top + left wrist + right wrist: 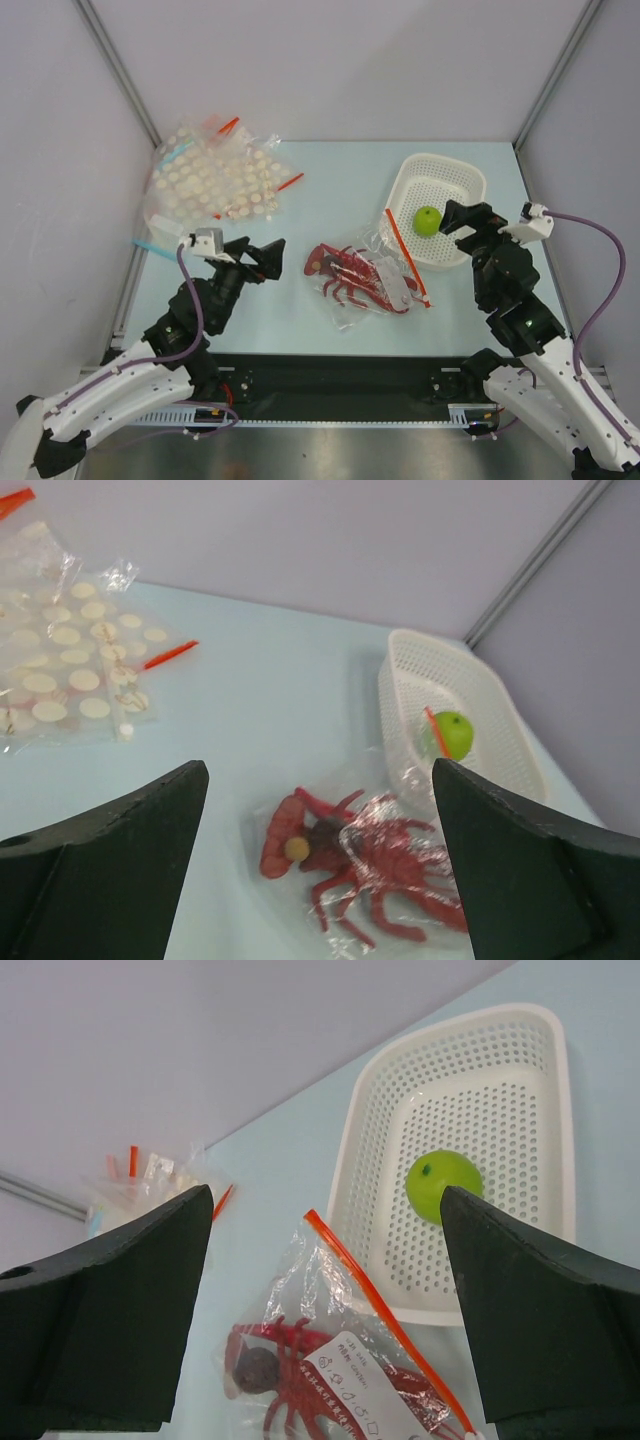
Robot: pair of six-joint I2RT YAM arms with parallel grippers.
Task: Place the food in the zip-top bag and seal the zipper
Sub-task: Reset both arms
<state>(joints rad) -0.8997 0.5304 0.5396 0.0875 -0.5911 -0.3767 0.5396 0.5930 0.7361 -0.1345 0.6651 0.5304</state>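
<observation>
The food, a glossy red toy lobster (350,275), lies inside the clear zip-top bag (385,248) at the table's middle. In the left wrist view the lobster (370,870) shows under crinkled plastic, claws toward me. The red-orange zipper (405,255) runs straight along the bag's right edge, beside the basket; I cannot tell whether it is pressed shut. From the right wrist, the zipper (385,1305) slants across the bag (330,1280) above the lobster (295,1395). My left gripper (272,258) stands open just left of the bag, holding nothing. My right gripper (452,220) is open over the basket's near edge, apart from the bag.
A white perforated basket (445,160) at the back right holds a small green fruit (428,221). A pile of dotted clear bags (215,180) lies at the back left. Grey walls close in on three sides.
</observation>
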